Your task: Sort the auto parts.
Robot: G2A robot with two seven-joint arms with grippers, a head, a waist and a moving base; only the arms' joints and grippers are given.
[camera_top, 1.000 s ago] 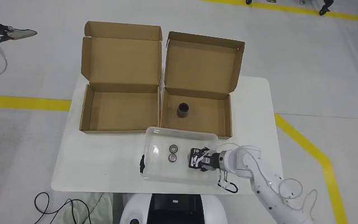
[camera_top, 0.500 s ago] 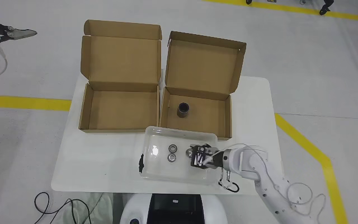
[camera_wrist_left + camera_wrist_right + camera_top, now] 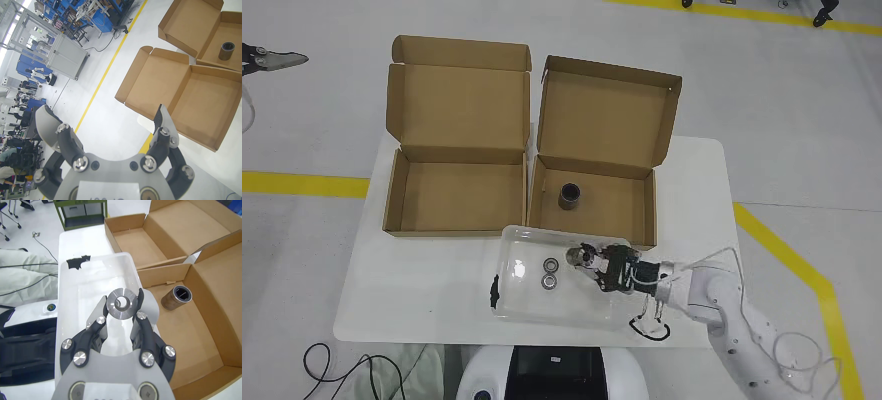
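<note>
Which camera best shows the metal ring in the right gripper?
The right wrist view: the metal ring faces the camera, held in the right gripper. The top view gives a small glint above the tray. The left wrist view faces the boxes.

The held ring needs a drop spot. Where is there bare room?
The empty box's whole floor is bare. In the second box, floor around the cylinder is free. The bin is crowded: two bearings, plus the right gripper holding the ring.

Pale grey floor (image 3: 802, 120) marked with yellow lines (image 3: 302, 184). White desk (image 3: 692, 175) at centre. Blue workbenches (image 3: 103, 18), a metal-framed enclosure (image 3: 64, 62) and a green-framed cart (image 3: 83, 211) stand beyond.
</note>
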